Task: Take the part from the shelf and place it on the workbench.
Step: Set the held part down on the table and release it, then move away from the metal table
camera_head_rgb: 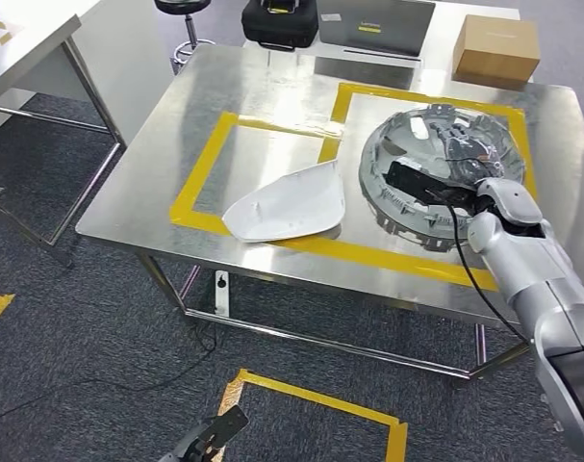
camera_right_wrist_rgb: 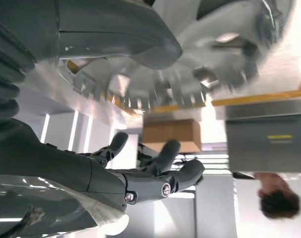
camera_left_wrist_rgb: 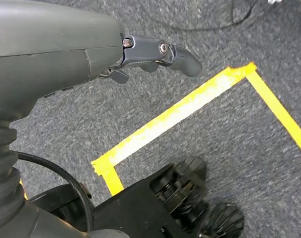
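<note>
A round silver wheel-cover part lies flat on the steel workbench, inside the right yellow-taped rectangle. My right hand hovers over it. In the right wrist view the fingers are spread and extended in the air, with the thumb close to the cover's ribbed rim; nothing is gripped. A white curved shell part lies across the left taped rectangle's near edge. My left hand hangs low beside the bench, its fingers loosely extended over the carpet and holding nothing.
At the bench's far edge stand a cardboard box, a grey laptop and a black bag. A stool and a second steel table are to the left. A person is beyond the bench. Yellow tape marks the floor.
</note>
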Controlling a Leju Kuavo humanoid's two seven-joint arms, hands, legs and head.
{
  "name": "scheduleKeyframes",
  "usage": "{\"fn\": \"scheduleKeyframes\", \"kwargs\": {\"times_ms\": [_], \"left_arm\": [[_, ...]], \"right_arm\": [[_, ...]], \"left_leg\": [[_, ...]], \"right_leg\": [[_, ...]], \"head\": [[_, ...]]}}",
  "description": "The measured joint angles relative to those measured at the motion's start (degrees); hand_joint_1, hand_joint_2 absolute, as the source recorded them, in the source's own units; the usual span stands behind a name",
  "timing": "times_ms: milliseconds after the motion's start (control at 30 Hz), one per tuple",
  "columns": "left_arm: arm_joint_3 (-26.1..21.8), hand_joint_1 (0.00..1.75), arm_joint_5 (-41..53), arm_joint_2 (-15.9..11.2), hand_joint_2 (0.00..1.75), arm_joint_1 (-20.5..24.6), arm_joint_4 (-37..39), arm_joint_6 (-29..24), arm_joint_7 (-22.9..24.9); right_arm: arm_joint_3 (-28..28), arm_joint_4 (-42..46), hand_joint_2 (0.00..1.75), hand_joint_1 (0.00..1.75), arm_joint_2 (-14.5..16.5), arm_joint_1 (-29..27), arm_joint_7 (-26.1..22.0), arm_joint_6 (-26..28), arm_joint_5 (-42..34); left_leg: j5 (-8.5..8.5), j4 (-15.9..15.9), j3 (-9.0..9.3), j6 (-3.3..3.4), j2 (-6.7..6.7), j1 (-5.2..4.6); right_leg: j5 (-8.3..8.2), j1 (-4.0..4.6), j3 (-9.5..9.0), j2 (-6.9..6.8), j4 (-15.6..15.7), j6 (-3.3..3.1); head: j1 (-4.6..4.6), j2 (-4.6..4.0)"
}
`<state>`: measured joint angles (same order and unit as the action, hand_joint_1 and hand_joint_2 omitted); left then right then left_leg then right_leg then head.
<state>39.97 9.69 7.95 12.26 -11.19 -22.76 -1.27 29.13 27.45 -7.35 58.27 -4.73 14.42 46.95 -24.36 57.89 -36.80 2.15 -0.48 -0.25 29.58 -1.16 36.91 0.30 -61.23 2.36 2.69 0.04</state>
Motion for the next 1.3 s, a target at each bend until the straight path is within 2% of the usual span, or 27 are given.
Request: {"fn": "scheduleKeyframes", "kwargs": {"times_ms": [67, 100, 133, 167, 200, 233, 300, 333, 433, 500, 600, 633, 667, 700, 800, 833, 867, 933, 967, 1000, 1033, 1100, 1133, 1167, 1200, 1233, 1300], "left_arm": [[-0.2, 0.0, 0.3, 0.1, 0.0, 0.0, 0.0, -0.3, 0.2], [-0.2, 0.0, 0.4, 0.1, 0.0, 0.0, 0.0, -0.4, 0.4], [-0.3, 0.0, 0.5, 0.1, 0.0, -0.1, 0.0, -0.5, 0.5], [-0.3, 0.0, 0.4, 0.1, 0.0, -0.1, 0.0, -0.5, 0.7], [-0.4, 0.0, 0.4, 0.1, 0.0, -0.2, 0.0, -0.5, 0.9], [-0.5, 0.0, 0.4, 0.1, 0.0, -0.1, 0.0, -0.5, 1.0], [-0.8, 0.0, 0.0, 0.0, 0.0, 0.0, 0.0, -0.5, 1.0], [-1.1, 0.0, -0.3, 0.0, 0.0, 0.0, 0.0, -0.5, 1.0], [-1.9, 0.0, -0.8, 0.0, 0.0, -0.2, 0.0, -0.5, 1.0], [-2.5, 0.0, -1.1, -0.1, 0.0, -0.4, 0.0, -0.5, 0.9], [-3.3, 0.0, -1.4, -0.2, 0.0, -0.5, 0.0, -0.6, 0.6], [-3.5, 0.0, -1.4, -0.3, 0.0, -0.6, 0.0, -0.6, 0.3], [-3.8, 0.0, -1.6, -0.3, 0.0, -0.7, 0.0, -0.7, 0.0], [-4.1, 0.0, -1.7, -0.3, 0.0, -0.8, 0.0, -0.8, -0.3], [-5.2, 0.0, -2.1, -0.4, 0.0, -1.0, 0.0, -1.4, -1.0], [-5.6, 0.0, -2.2, -0.4, 0.0, -1.0, 0.0, -1.7, -1.1], [-5.9, 0.0, -2.4, -0.4, 0.0, -1.0, 0.0, -2.1, -1.2], [-6.8, 0.0, -2.9, -0.5, 0.0, -1.6, 0.0, -2.8, -1.4], [-7.2, 0.0, -3.0, -0.5, 0.0, -1.9, 0.0, -3.1, -1.4], [-7.6, 0.0, -3.2, -0.6, 0.0, -2.3, 0.0, -3.4, -1.4], [-8.0, 0.0, -3.3, -0.6, 0.0, -2.6, 0.0, -3.6, -1.5], [-8.5, 0.0, -3.3, -0.7, 0.0, -3.0, 0.0, -3.7, -1.8], [-8.7, 0.0, -3.4, -0.8, 0.0, -3.2, 0.0, -3.7, -1.9], [-8.9, 0.0, -3.4, -0.8, 0.0, -3.4, 0.0, -3.7, -1.9], [-9.1, 0.0, -3.4, -0.9, 0.0, -3.5, 0.0, -3.7, -1.9], [-9.2, 0.0, -3.4, -0.9, 0.0, -3.5, 0.0, -3.8, -1.9], [-9.5, 0.0, -3.7, -0.8, 0.0, -3.5, 0.0, -4.0, -1.9]], "right_arm": [[0.2, -0.5, 0.0, 0.0, -0.2, 0.0, -0.2, 0.0, 0.1], [0.2, -0.8, 0.0, 0.0, -0.2, 0.0, -0.3, 0.0, 0.1], [0.3, -1.0, 0.0, 0.0, -0.3, -0.1, -0.3, 0.0, 0.1], [0.3, -1.2, 0.0, 0.0, -0.3, -0.1, -0.4, -0.1, 0.1], [0.3, -1.3, 0.0, 0.0, -0.3, -0.1, -0.4, -0.3, 0.1], [0.3, -1.3, 0.0, 0.0, -0.3, 0.2, -0.5, -0.6, 0.0], [0.3, -1.3, 0.0, 0.0, -0.3, 0.7, -1.3, -0.9, -0.7], [0.1, -1.2, 0.0, 0.0, -0.3, 0.8, -2.2, -0.8, -1.5], [-1.4, 0.0, 0.0, 0.0, -0.3, -0.4, -6.0, 0.3, -5.8], [-3.0, 2.2, 0.0, 0.0, -0.3, -1.7, -8.4, 1.0, -9.0], [-5.3, 5.7, 0.0, 0.0, -0.3, -3.4, -10.6, 1.3, -12.5], [-6.1, 7.2, 0.0, 0.0, -0.3, -4.5, -11.6, 1.1, -14.5], [-7.0, 9.4, 0.0, 0.0, -0.4, -6.0, -12.7, 0.9, -17.2], [-8.3, 12.4, 0.0, 0.0, -0.4, -8.0, -13.8, 0.6, -20.3], [-12.2, 22.9, 0.0, 0.0, -0.7, -14.3, -15.9, 0.0, -27.7], [-13.4, 26.3, 0.0, 0.0, -0.8, -16.3, -16.5, 0.0, -29.3], [-14.6, 29.7, 0.0, 0.0, -0.8, -18.9, -17.4, 0.1, -31.1], [-17.0, 37.2, 0.0, 0.0, -0.9, -25.1, -19.4, 0.4, -34.4], [-18.0, 40.6, 0.0, 0.0, -0.9, -28.5, -20.5, 0.6, -35.7], [-19.0, 43.7, 0.0, 0.0, -0.9, -31.8, -21.3, 0.9, -36.7], [-19.9, 46.4, 0.0, 0.0, -0.9, -34.8, -22.0, 1.2, -37.3], [-21.3, 50.6, 0.0, 0.0, -0.8, -39.4, -22.6, 1.5, -37.9], [-21.9, 52.2, 0.0, 0.0, -0.8, -41.1, -22.7, 1.6, -37.9], [-22.3, 53.5, 0.0, 0.0, -0.8, -42.4, -22.8, 1.6, -38.0], [-22.6, 54.6, 0.0, 0.0, -0.8, -43.4, -22.8, 1.8, -38.2], [-22.9, 55.7, 0.0, 0.0, -0.8, -44.3, -22.8, 2.0, -38.6], [-23.9, 58.2, 0.0, 0.0, -0.1, -46.2, -23.3, 3.0, -40.4]], "left_leg": [[0.22, -0.5, 0.38, 0.26, 0.02, 0.07], [0.22, -0.5, 0.39, 0.32, 0.01, 0.06], [0.2, -0.4, 0.4, 0.34, 0.0, 0.05], [0.16, -0.3, 0.42, 0.32, 0.0, 0.07], [0.08, -0.2, 0.45, 0.24, -0.01, 0.12], [-0.07, 0.1, 0.46, 0.05, -0.01, 0.18], [-0.44, 0.8, 0.29, -0.53, -0.01, 0.07], [-0.49, 1.1, 0.19, -0.83, -0.02, -0.01], [-0.46, 1.5, -0.05, -1.45, -0.05, -0.08], [-2.61, 3.7, -0.83, -2.03, -0.02, 0.0], [-8.72, 13.8, -4.03, -2.66, 0.03, 0.21], [-9.84, 16.4, -4.59, -2.64, 0.03, 0.24], [-9.96, 17.0, -4.25, -2.5, 0.03, 0.23], [-9.12, 15.4, -2.84, -2.24, 0.03, 0.19], [-5.57, 4.3, 4.15, -0.79, 0.02, -0.24], [-5.14, 1.9, 5.48, -0.44, 0.01, -0.43], [-5.07, 0.9, 5.98, -0.23, -0.04, -0.57], [-4.28, 0.3, 5.94, 0.0, -0.19, -0.52], [-3.68, -0.1, 5.83, 0.21, -0.24, -0.37], [-3.02, -0.6, 5.58, 0.47, -0.23, -0.21], [-2.4, -1.0, 5.16, 0.69, -0.18, -0.07], [-1.42, -1.1, 3.84, 0.95, -0.11, -0.18], [-0.95, -1.0, 3.11, 0.95, -0.05, -0.23], [-0.45, -1.0, 2.37, 0.92, 0.02, -0.28], [0.04, -0.9, 1.65, 0.84, 0.12, -0.29], [0.49, -0.9, 0.98, 0.71, 0.18, -0.28], [1.22, -0.4, -0.09, 0.33, 0.21, -0.35]], "right_leg": [[3.32, 0.14, 3.26, 0.14, -7.0, -0.05], [4.5, 0.15, 5.07, 0.19, -10.6, 0.02], [4.74, 0.14, 6.26, 0.19, -12.8, 0.18], [3.91, 0.09, 6.45, 0.14, -12.8, 0.35], [2.19, 0.02, 5.57, 0.06, -10.6, 0.52], [-0.01, -0.08, 3.8, -0.09, -6.8, 0.7], [-2.43, -0.09, 0.11, -0.24, 0.0, 0.75], [-2.73, -0.05, -0.93, -0.24, 1.8, 0.58], [-2.82, -0.01, -1.23, -0.2, 2.1, -0.29], [-3.14, -0.19, -1.11, -0.34, 2.1, -0.94], [-3.56, -0.14, -0.69, -0.39, 2.2, -1.69], [-3.7, -0.05, -0.56, -0.4, 2.2, -1.8], [-3.84, 0.06, -0.44, -0.41, 2.2, -1.85], [-4.01, 0.19, -0.33, -0.42, 2.2, -1.85], [-4.57, 0.47, -0.07, -0.5, 2.2, -1.59], [-4.79, 0.48, -0.01, -0.6, 2.3, -1.33], [-5.03, 0.46, -0.02, -0.73, 2.4, -0.99], [-5.47, 0.43, -0.12, -0.99, 2.9, -0.23], [-5.0, 0.42, 0.02, -0.97, 2.8, 0.09], [-3.6, 0.43, 0.49, -0.87, 2.0, 0.35], [-1.33, 0.43, 1.32, -0.7, -0.1, 0.54], [4.11, 0.43, 3.46, -0.47, -7.2, 0.88], [5.66, 0.43, 4.14, -0.44, -10.6, 0.99], [5.95, 0.42, 4.06, -0.44, -12.5, 1.11], [5.0, 0.4, 2.94, -0.45, -12.3, 1.19], [3.48, 0.36, 0.8, -0.48, -10.1, 1.26], [1.71, 0.27, -5.59, -0.53, -2.1, 1.29]], "head": [[-0.03, 0.0], [-0.06, 0.0], [-0.05, 0.0], [-0.06, 0.0], [-0.06, 0.0], [-0.06, 0.0], [-0.03, 0.0], [0.02, 0.0], [0.1, 0.0], [0.19, 0.0], [0.34, 0.0], [0.34, 0.0], [0.33, 0.0], [0.33, 0.0], [0.29, 0.0], [0.33, 0.0], [0.33, 0.0], [0.4, 0.0], [0.37, 0.0], [0.29, 0.0], [0.18, 0.0], [0.02, 0.0], [0.02, 0.0], [0.04, 0.0], [0.03, 0.0], [0.04, 0.0], [-0.03, 0.0]]}}
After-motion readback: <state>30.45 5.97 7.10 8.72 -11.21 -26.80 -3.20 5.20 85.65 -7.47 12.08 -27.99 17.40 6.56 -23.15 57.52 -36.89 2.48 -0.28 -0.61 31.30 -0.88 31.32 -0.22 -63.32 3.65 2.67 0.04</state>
